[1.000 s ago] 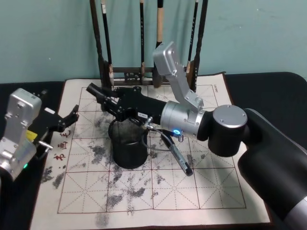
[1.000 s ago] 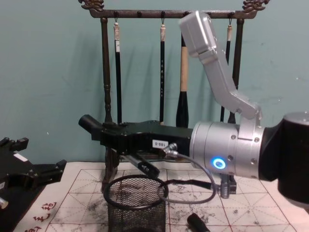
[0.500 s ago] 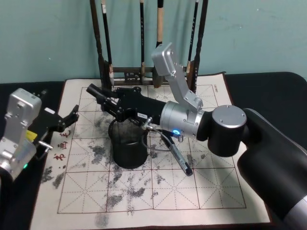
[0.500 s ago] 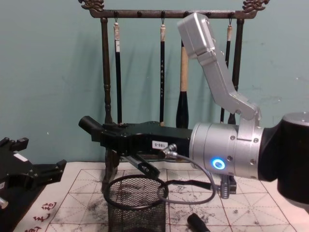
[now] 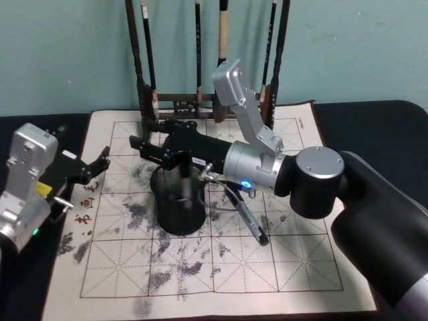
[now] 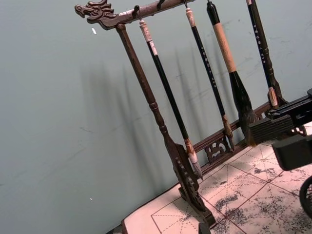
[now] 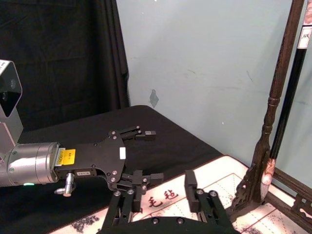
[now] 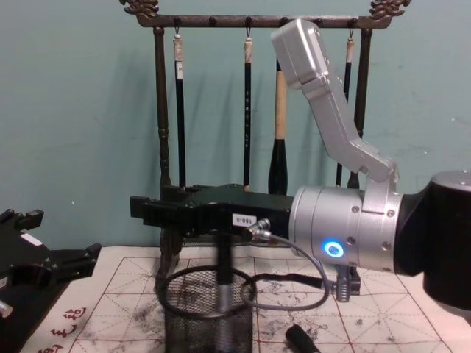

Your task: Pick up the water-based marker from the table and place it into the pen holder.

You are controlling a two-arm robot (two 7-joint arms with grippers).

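- Mid-frame in the chest view, the right gripper (image 8: 138, 207) hangs level above the holder (image 8: 184, 327). Its fingers are spread and empty, probably so the marker can drop straight.
- The marker (image 8: 224, 283) stands upright inside the holder's rim, free of the fingers.
- The left gripper (image 5: 101, 160), fingers apart, sits parked at left-centre, out of the way.

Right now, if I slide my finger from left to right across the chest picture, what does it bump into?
Left gripper → pen holder, marker in it, under the right gripper → dark pen lying on the mat → blue light on the right arm.
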